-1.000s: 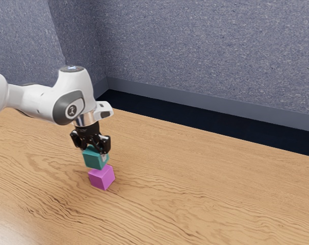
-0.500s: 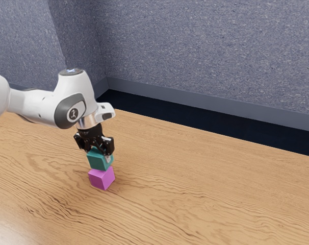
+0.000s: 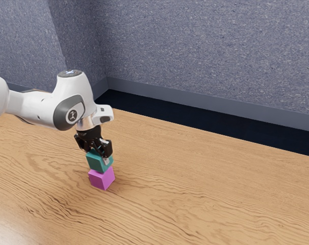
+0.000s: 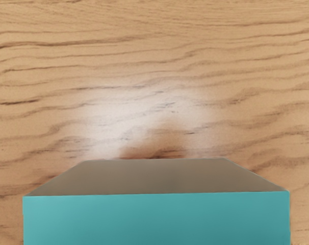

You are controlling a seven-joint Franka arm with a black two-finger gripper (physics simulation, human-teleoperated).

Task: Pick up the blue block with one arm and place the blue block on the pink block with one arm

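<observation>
Pincer (image 3: 98, 152) on the big white arm (image 3: 42, 107) is closed tight on the blue block (image 3: 97, 164). It holds the block by two sides so it hangs just above the pink block (image 3: 102, 179), not yet on it. Both are well in from the far edge of the wooden tabletop (image 3: 205, 189). Grey walls (image 3: 205, 46) stand behind.
</observation>
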